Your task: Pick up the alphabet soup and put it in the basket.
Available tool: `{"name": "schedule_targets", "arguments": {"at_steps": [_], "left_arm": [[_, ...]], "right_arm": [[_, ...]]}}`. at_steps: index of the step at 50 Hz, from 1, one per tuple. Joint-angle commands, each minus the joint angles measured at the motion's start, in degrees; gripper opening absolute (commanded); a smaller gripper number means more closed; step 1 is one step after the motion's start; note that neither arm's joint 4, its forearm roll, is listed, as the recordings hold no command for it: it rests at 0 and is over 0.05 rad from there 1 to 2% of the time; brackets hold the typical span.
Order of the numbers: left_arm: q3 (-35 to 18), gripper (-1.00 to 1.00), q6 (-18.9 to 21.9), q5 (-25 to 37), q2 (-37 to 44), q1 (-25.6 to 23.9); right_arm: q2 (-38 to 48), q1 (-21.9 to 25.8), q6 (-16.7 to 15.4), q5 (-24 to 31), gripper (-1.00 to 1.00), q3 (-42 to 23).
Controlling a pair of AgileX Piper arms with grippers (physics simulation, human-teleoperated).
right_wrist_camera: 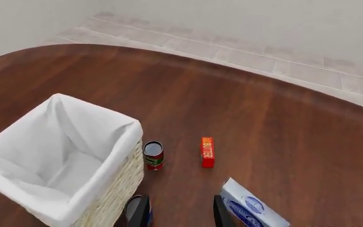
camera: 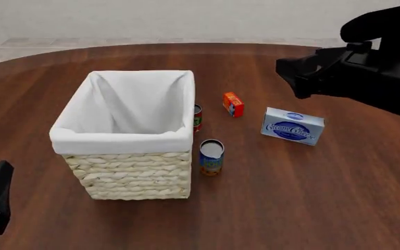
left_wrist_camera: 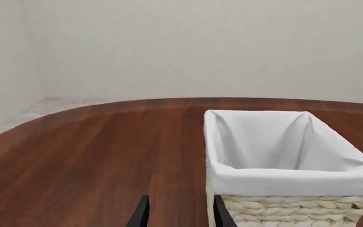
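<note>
Soup can (camera: pixel 211 157) stands upright just right of the basket (camera: pixel 123 136), looks rigid, light and a bit slick, so I'd pinch the label sides mid-height, right gripper (right_wrist_camera: pixel 174 213) spread wide off to its right, left gripper (left_wrist_camera: pixel 179 215) parted and holding nothing too.
</note>
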Motion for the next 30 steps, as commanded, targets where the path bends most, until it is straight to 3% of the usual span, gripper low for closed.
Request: {"name": "schedule_targets", "arguments": {"at_steps": [1,30], "left_arm": [[0.2,1.0,0.0,-0.2,0.0,-0.2],[0.3,1.0,0.0,-0.2,0.0,-0.4]], "right_arm": [[0.8,1.0,-0.5,-0.6,1.0,1.3],[2.2,5.5,-0.7,-2.3,1.0,2.9]]}}
